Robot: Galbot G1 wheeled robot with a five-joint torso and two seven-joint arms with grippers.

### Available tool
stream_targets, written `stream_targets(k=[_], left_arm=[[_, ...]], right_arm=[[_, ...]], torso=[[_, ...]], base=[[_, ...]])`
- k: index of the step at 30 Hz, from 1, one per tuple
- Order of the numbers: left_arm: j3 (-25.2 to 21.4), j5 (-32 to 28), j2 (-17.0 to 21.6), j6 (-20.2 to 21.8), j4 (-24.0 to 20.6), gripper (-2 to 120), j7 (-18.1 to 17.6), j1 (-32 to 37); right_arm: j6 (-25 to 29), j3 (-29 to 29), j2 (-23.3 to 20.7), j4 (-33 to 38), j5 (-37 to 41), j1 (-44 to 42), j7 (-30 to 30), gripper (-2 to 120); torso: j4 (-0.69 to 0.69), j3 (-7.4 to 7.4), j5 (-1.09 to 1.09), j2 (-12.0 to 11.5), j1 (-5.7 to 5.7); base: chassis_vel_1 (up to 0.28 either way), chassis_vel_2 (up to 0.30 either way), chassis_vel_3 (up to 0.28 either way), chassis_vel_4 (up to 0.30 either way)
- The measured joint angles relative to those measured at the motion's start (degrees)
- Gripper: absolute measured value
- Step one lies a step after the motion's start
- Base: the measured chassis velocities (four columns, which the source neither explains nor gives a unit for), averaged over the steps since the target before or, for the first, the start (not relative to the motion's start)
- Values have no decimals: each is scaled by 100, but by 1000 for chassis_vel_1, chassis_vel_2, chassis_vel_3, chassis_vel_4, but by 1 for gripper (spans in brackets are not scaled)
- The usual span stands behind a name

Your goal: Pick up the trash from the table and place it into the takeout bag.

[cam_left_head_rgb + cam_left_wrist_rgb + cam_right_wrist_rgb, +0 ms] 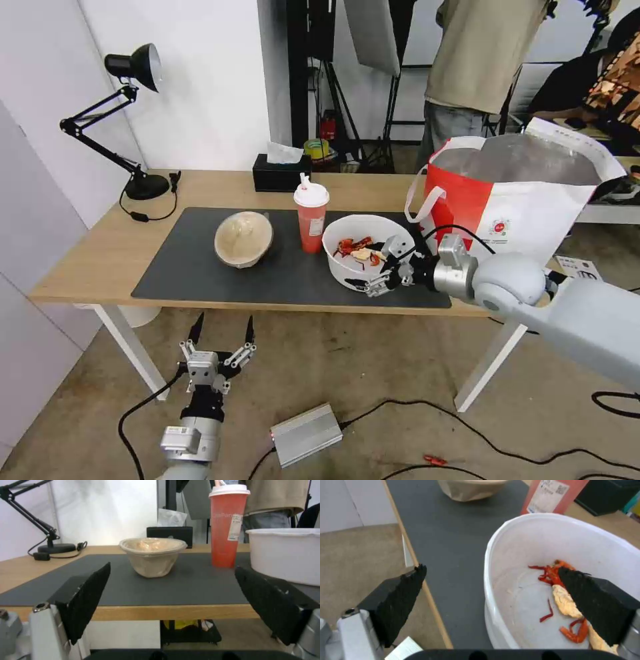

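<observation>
white bowl (353, 257) with red scraps on the bench (80, 257) mat, beside the bag (513, 200); right pincer (387, 265) spread astride its near rim, likely to grip the wall. left pincer (223, 340) spread, parked low before the bench.

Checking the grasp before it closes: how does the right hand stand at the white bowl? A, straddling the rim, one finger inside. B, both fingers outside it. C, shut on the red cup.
A: the right hand is open across the white bowl rim, one finger inside.
</observation>
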Motion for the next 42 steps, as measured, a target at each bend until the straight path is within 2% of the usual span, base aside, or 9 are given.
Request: stream_targets(k=[10,42], left_arm=[[-24,-11,-9,-101,108,100,5,-20],[51,5,-23,-121,235,100,16,-88]], right_arm=[[5,-148,247,-301,-70,90,9,100],[40,-196,349,-647,-298,-6,2,100]], torso=[[1,0,0,0,0],[1,0,1,1,0]], base=[[0,0,0,0],[0,0,0,0]])
